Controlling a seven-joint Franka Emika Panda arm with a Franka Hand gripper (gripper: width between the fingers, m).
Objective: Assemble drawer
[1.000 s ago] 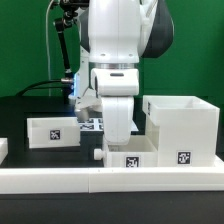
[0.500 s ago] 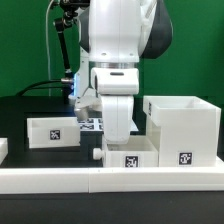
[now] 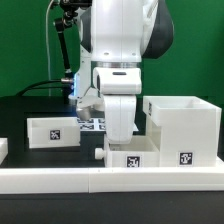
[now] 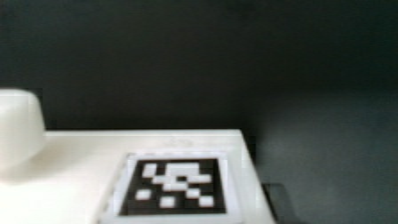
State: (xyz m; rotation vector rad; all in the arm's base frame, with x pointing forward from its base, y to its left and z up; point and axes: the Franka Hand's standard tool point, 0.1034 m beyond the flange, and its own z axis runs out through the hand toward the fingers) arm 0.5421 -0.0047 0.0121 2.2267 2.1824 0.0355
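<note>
Over the front-centre drawer box, just behind the rail: my gripper hangs low at the box's back wall. Fingertips are hidden, so I can't tell if they're spread or closed. Drawer casing sits just beside that box, exterior view's right. Second box is well apart on the left. Wrist view: blurred tag on white plastic.

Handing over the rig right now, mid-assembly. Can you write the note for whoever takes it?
End effector: lowered at the middle small box; fingertips hidden, so open or shut is unclear.
Casing: on the exterior view's right, beside that box.
Second small box: apart, on the exterior view's left.
Done: neither box looks seated in the casing.
Left: insert both.
</note>
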